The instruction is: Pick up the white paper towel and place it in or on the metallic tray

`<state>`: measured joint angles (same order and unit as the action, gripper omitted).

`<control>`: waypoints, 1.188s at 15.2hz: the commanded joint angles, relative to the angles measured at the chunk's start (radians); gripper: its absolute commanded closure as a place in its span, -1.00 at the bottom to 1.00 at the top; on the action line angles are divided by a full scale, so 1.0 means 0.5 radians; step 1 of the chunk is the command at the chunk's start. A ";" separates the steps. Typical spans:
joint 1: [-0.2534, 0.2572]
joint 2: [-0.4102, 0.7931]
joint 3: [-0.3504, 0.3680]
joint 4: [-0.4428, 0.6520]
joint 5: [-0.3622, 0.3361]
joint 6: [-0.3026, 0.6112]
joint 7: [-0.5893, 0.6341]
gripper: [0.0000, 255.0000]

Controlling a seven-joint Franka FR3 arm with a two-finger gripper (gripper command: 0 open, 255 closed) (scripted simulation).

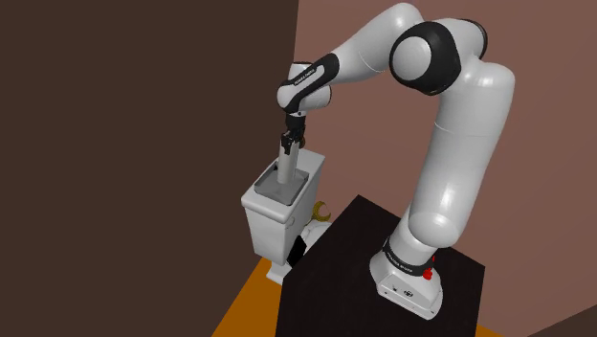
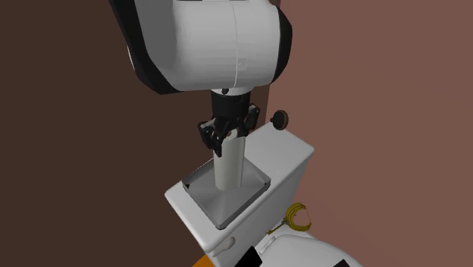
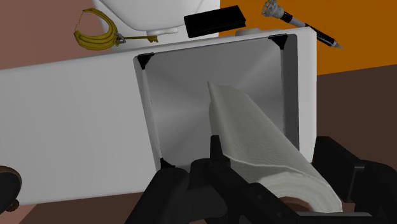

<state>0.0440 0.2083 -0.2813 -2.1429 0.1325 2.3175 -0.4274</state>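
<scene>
The end effector [image 3: 273, 191] is clenched on the upper end of the paper towel [image 3: 254, 127], a pale roll with a finely ribbed, soft-looking wrap and a hollow core at its gripped end. In the second exterior view the roll [image 2: 228, 163] stands upright under the black fingers, its lower end inside the tray [image 2: 261, 182], at the tray's floor or just above it; I cannot tell whether they touch.

So the pick-up looks done and the carry nearly so. What appears left is to settle the roll, release it and draw the arm away.

The tray [image 3: 153, 114] is a shallow, square-cornered pan with low walls, dark corner pieces and a brushed, dull-shining metal floor. It sits on the flat lid of a plain white toilet tank [image 2: 288, 152], toward one end; a small dark round knob [image 2: 281, 118] sits at the lid's opposite end.

Beyond the tank lie a yellow curved object [image 3: 95, 32], a flat black slab [image 3: 215, 22] and a pen-like tool [image 3: 299, 25] on an orange floor [image 3: 356, 32].
</scene>
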 commanded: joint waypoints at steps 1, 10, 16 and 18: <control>0.000 0.000 0.000 0.000 0.000 0.000 0.000 1.00; 0.008 -0.119 -0.018 0.069 -0.058 -0.182 0.039 -1.00; 0.008 -0.147 -0.020 0.092 -0.071 -0.231 0.048 -1.00; 0.008 -0.147 -0.020 0.092 -0.071 -0.231 0.048 -1.00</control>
<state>0.0482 0.1351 -0.2915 -2.0970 0.0970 2.2027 -0.4033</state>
